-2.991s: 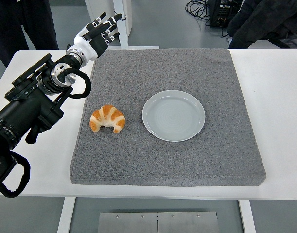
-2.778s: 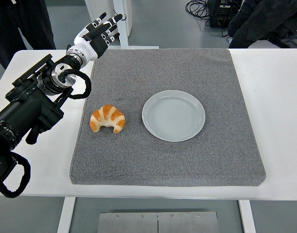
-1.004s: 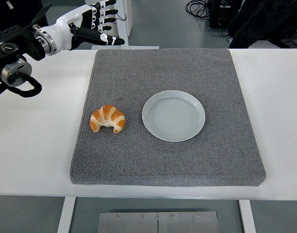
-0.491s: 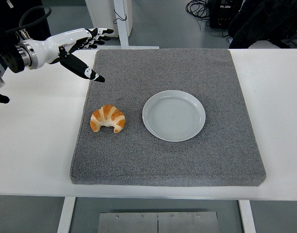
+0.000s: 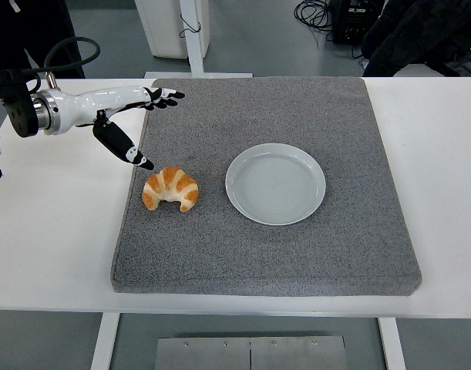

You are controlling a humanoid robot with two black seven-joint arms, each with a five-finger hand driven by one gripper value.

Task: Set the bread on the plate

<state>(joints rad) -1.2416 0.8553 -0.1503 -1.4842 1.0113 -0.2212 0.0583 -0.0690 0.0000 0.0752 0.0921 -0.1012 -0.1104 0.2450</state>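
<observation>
On coarse grey foam mat [image 5: 297,254], glossy curved croissant [image 5: 170,189] beside smooth round plate [image 5: 275,183]; left robot hand [image 5: 121,112] splayed wide.

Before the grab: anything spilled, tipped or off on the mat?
Nothing stands out. The croissant lies whole on the grey mat, left of the empty plate, which sits flat. The left hand hovers open above and left of the croissant.
</observation>
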